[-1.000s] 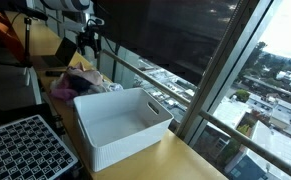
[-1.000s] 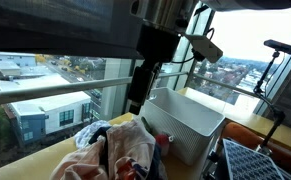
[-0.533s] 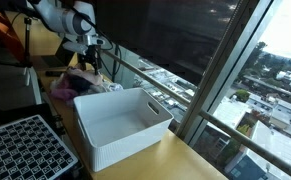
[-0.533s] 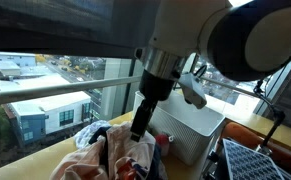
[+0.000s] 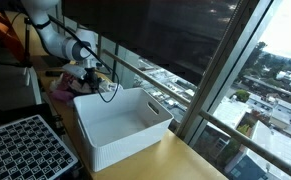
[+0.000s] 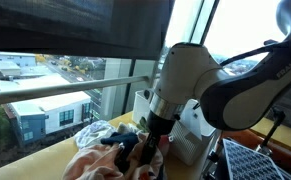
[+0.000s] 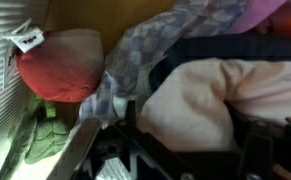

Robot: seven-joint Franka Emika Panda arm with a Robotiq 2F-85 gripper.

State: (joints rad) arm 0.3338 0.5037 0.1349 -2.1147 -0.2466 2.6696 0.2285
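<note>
A pile of clothes [image 5: 65,86] lies on the wooden table next to a white plastic basket [image 5: 125,125]; both show in both exterior views, the pile [image 6: 100,160] left of the basket [image 6: 200,135]. My gripper [image 5: 89,88] is low on the pile, right beside the basket's end [image 6: 145,150]. In the wrist view the open fingers [image 7: 190,150] straddle a pale pink cloth [image 7: 200,100]. A grey checked cloth [image 7: 135,55], a red plush toy and a green plush leaf lie about it. The basket looks empty.
A black-and-white checkered board [image 5: 25,150] lies at the table's near corner, also in an exterior view [image 6: 260,160]. A large window with a rail [image 6: 65,90] runs along the table's far side. A tripod [image 6: 277,60] stands near the board.
The arm has come down from above the pile until the gripper sits on the clothes. The basket has not moved.
</note>
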